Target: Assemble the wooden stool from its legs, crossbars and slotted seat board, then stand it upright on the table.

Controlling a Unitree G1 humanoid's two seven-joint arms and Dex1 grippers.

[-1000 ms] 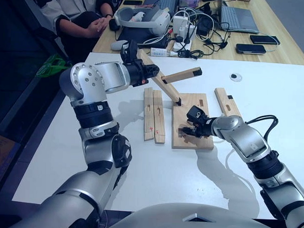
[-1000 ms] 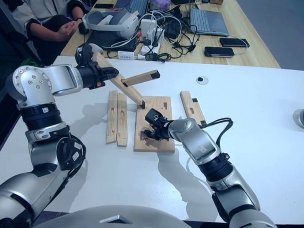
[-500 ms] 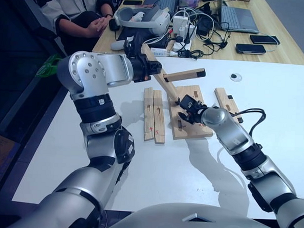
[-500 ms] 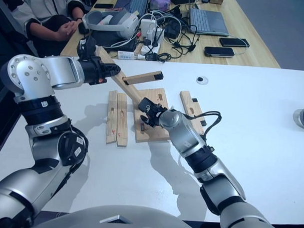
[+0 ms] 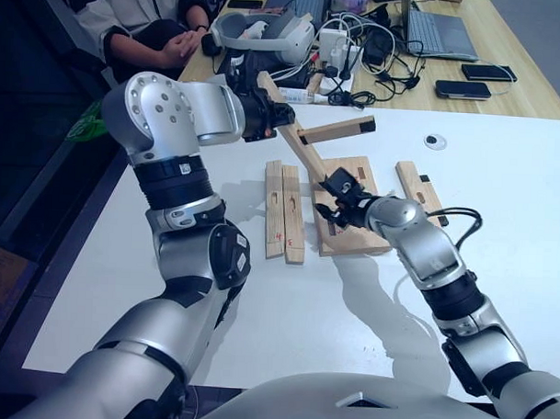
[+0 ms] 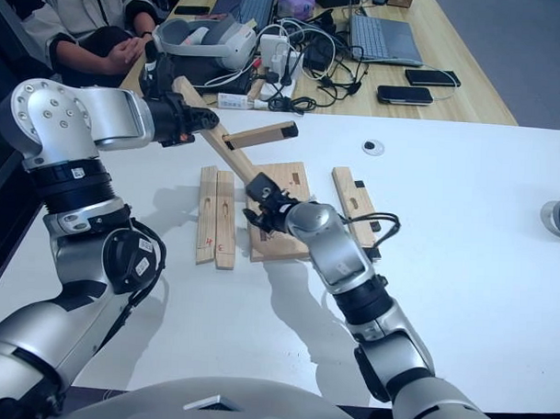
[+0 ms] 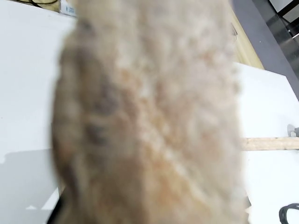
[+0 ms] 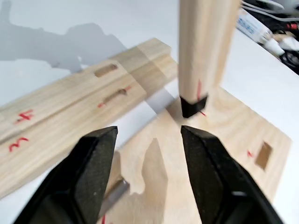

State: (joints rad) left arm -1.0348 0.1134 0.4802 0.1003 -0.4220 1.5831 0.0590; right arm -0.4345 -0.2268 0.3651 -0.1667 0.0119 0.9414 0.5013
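1. Eye views. The seat board [image 5: 369,176] lies on the white table [image 5: 498,291].
   - The left gripper [image 5: 265,117] is up and back-left of the seat board. It is clamped on the upper part of a leg [image 5: 305,151].
   - The leg slants down, and its dark foot rests on the seat board's left part.
   - A crossbar [image 5: 343,131] juts sideways from the leg, above the seat board's far edge and clear of the table.
   - The right gripper [image 5: 332,204] sits low at the seat board's left edge, just beside the leg's foot. It holds nothing.
   - Two slotted pieces [image 5: 284,214] lie side by side just left of the seat board. A loose leg [image 5: 414,185] lies just right of it.
2. Left wrist view. The held leg [image 7: 149,116] is very close to the lens and blurred, so only wood grain reads. The crossbar [image 7: 273,143] runs out past it over the table.
3. Right wrist view.
   - The right gripper's black fingers [image 8: 96,172] are partly open, with nothing pinched between them.
   - The seat board's edge [image 8: 224,140] lies under the gap between the fingers.
   - The leg's black-tipped foot [image 8: 194,105] stands on the seat board.
   - One rectangular slot [image 8: 262,154] shows in the seat board, apart from the foot.
   - The slotted pieces, marked in red, lie alongside the seat board.
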